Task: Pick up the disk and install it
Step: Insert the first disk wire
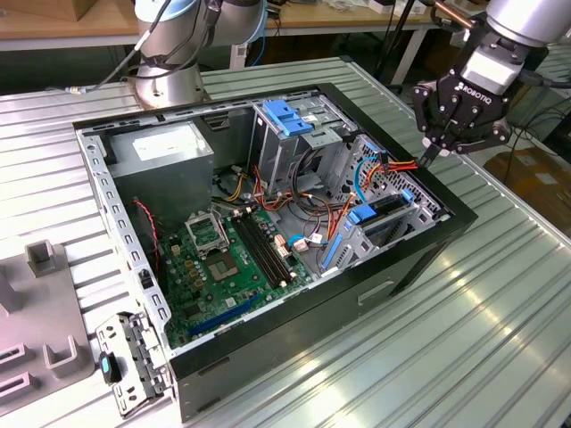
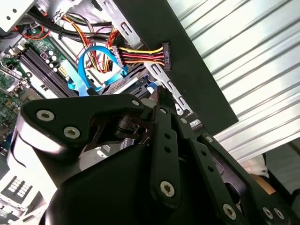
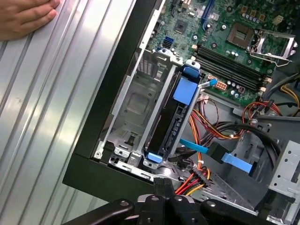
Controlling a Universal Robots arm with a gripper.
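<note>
Exterior view, gripper: we see the gripper hanging over the computer case at its edge on the exterior view's right, with the fingers drawn together to a point and nothing between them.
Exterior view, disk: the disk stands on edge in the drive bay just below and beside the gripper, with blue carrier plastic at its ends.
Second wrist view, gripper: the gripper points down at the bay, jaws closed and empty, beside a bundle of red and yellow power leads.
First wrist view, disk: the disk lies in a slot of the grey metal cage, a blue tab at each end. We cannot tell whether it is fully home.
First wrist view, gripper: the fingertips sit close above the disk's near end, apart from it.
First wrist view, bystander: a person's hand rests on the ribbed table, well apart from the case.
Step in hand: we judge the picking up done and the seating under way or nearly finished.
Next move calls for: opening the jaws on the spot, clear of the disk.
</note>
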